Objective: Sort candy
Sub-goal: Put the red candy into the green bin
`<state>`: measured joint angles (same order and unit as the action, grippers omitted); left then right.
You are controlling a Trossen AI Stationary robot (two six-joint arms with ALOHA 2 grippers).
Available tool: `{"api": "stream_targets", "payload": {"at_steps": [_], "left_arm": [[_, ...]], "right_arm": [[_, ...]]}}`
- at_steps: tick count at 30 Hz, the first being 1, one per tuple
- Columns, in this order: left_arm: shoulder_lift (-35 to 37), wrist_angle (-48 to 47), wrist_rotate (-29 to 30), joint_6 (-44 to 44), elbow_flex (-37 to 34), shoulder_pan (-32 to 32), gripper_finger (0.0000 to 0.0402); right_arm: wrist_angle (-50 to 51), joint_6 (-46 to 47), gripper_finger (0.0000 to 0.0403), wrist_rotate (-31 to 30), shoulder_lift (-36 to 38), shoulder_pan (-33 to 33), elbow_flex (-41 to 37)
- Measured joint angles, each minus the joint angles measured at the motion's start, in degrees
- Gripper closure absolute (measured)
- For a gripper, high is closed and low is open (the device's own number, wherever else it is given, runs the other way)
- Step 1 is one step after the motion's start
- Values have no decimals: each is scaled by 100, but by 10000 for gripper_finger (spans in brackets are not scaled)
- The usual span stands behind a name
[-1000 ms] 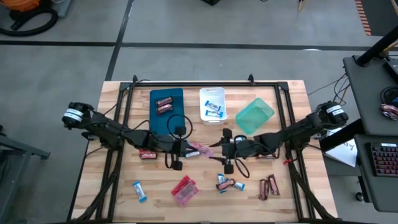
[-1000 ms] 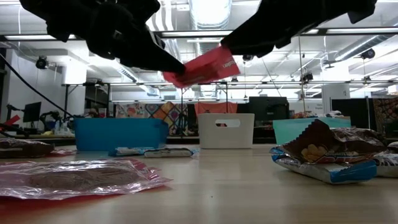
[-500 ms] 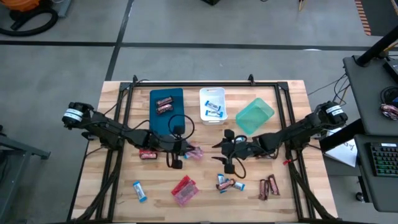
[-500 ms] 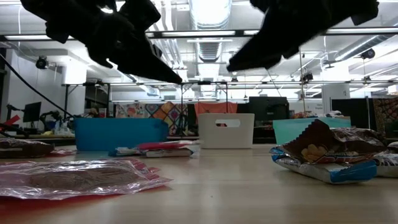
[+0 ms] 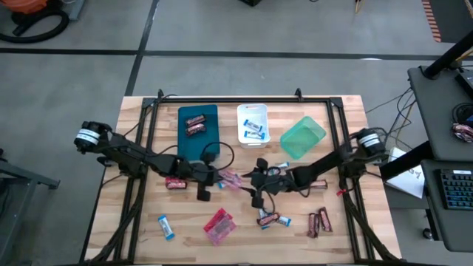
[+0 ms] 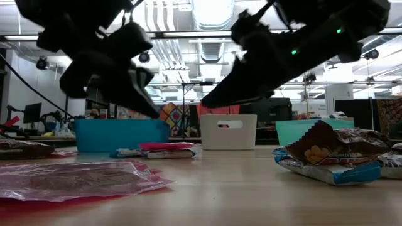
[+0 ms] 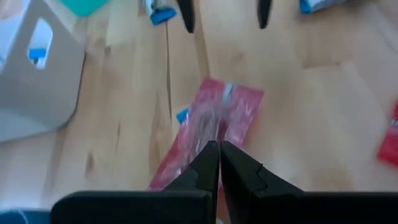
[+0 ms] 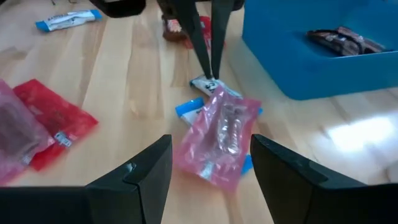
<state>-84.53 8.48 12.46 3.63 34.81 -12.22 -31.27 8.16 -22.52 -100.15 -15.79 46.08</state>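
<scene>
A pink packet of candy [image 5: 230, 179] [image 8: 221, 134] lies flat at the middle of the table, resting on blue-and-white bars [image 8: 188, 107]. My left gripper [image 5: 219, 178] [image 7: 219, 155] is shut and slants down at the packet's left end. In the low view it [image 6: 152, 112] hangs clear above the packet [image 6: 166, 147]. My right gripper [image 5: 251, 182] [image 8: 214, 177] is open just to the right of the packet, its fingers spread no wider than the packet and off the table. The blue tray [image 5: 198, 125], white tray [image 5: 253, 137] and green tray [image 5: 303, 137] stand behind.
Loose candy lies about: a red packet [image 5: 219, 225], a blue bar [image 5: 165, 227], a mixed heap [image 5: 270, 218], brown bars [image 5: 319, 222] and a red piece [image 5: 175, 182]. A black frame [image 5: 229, 100] borders the table. Bare wood shows at near left.
The pink packet, which hung in the air at my left gripper's fingertips, has dropped onto the bars on the table and lies flat. Both grippers have come down. My right gripper has also gone toward the table's left edge, closer to the packet.
</scene>
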Motion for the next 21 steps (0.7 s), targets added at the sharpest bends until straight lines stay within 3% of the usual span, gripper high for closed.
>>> {"api": "stream_targets", "payload": {"at_steps": [10,17,21], "left_arm": [[-342,1112,199,-210,-537,68,401],[-754,1297,200,-330,-563,71,401],[-611,1277,202,-318,-573,71,401]], "right_arm": [[96,178,195,-218,-896,73,912],[273,439,195,-305,-1187,121,1250],[583,490,195,-326,-1346,173,1416]]}}
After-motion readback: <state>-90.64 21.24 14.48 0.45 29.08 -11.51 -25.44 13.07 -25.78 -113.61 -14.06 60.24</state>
